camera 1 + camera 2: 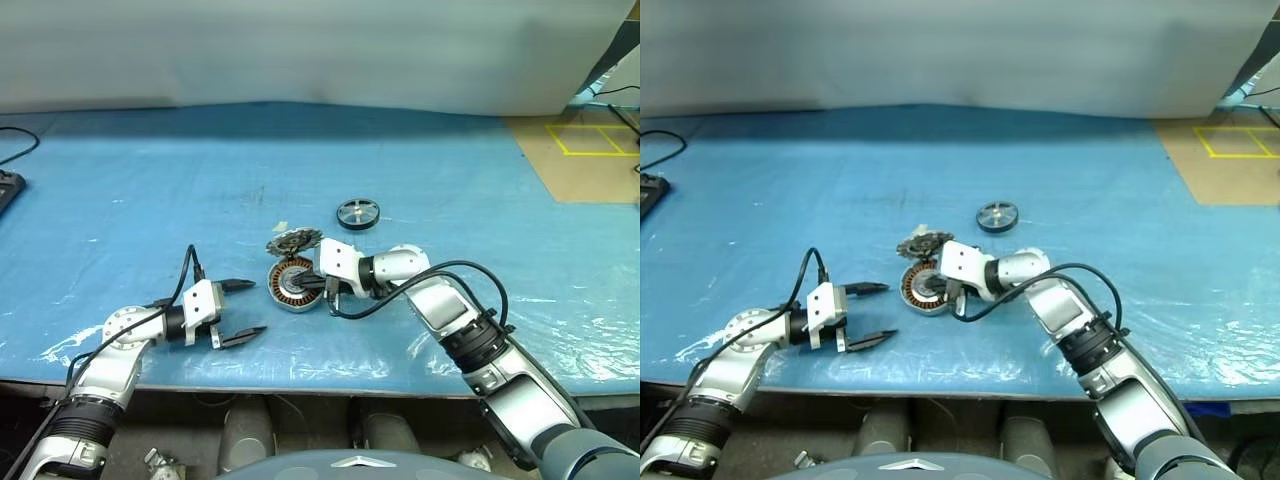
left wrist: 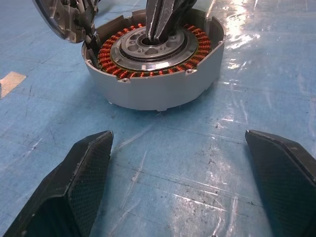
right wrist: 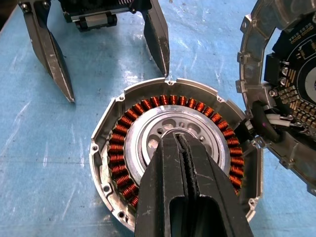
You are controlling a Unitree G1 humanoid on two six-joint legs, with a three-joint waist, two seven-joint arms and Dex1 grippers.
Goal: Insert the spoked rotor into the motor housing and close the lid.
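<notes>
- Resting near the table's (image 1: 120,190) near edge, the motor housing (image 1: 293,284) has the lid (image 1: 293,241) tilted just behind it.
- Right gripper (image 3: 183,143), clenched, pokes into its centre.
- Left gripper (image 1: 238,311) gapes, nearby left.
- Spoked rotor (image 1: 358,213) lies farther right.

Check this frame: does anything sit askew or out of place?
The housing lies flat on the table, its open face up. The lid leans off its far rim, joined by a cable. The shut right gripper points into its centre. The rotor lies apart.

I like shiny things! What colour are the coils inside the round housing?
Copper-orange coils, best seen in the right wrist view.
</notes>
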